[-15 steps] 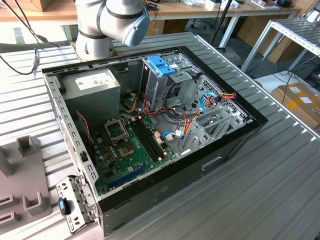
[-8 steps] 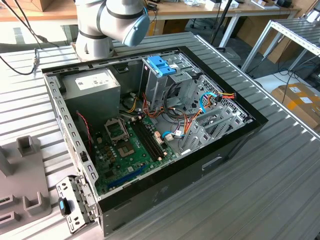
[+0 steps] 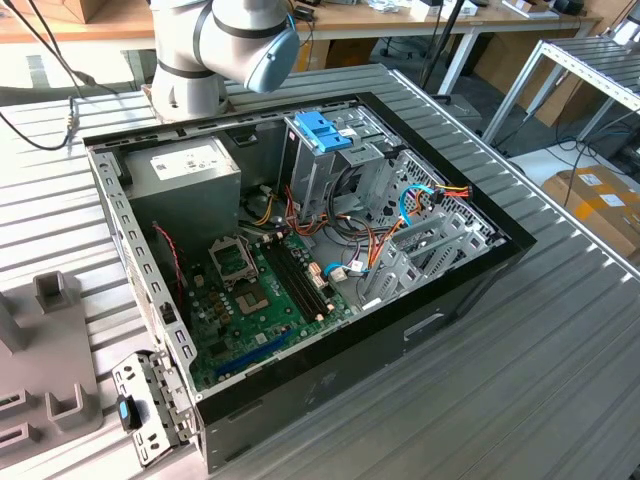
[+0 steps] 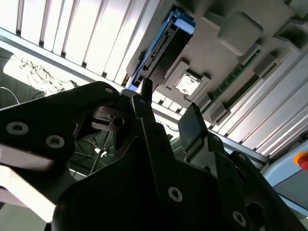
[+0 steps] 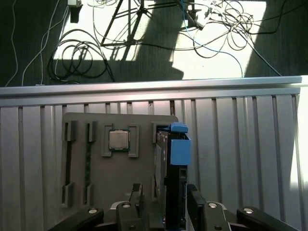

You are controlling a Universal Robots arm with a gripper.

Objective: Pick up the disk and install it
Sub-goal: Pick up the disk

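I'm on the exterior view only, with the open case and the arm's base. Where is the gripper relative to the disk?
Observer: In the first wrist view the gripper straddles the disk.
Operator: Clamped on it?
Observer: No. The jaws stand open, and a gap shows between one of them and the disk.
Operator: Where does the disk sit?
Observer: On edge in a slot of the grey fixture, beside a processor chip in its own holder.
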